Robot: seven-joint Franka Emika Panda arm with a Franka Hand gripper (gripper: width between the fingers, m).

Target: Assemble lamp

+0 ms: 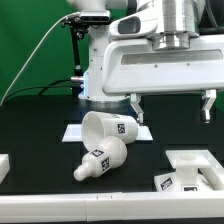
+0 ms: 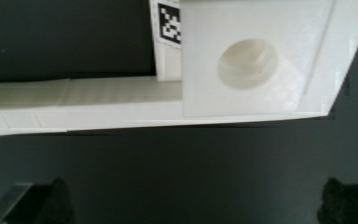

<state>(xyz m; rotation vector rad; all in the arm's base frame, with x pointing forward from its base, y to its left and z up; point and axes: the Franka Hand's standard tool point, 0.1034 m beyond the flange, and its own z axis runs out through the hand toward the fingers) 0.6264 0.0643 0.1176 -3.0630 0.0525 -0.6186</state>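
Black tabletop (image 1: 40, 125) under a green backdrop (image 1: 20, 30) held the shade (image 1: 108, 127) and bulb (image 1: 100, 160) lying on their sides; the gripper (image 1: 171, 105) hung empty above the base (image 1: 190, 172), fingers wide apart.

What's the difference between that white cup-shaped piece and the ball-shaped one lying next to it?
The shade is a hollow tapered cup with an open mouth; the bulb is a closed round ball on a short neck. The shade looks bulkier than the bulb. Both are white, tagged, and lie on their sides on the black table.
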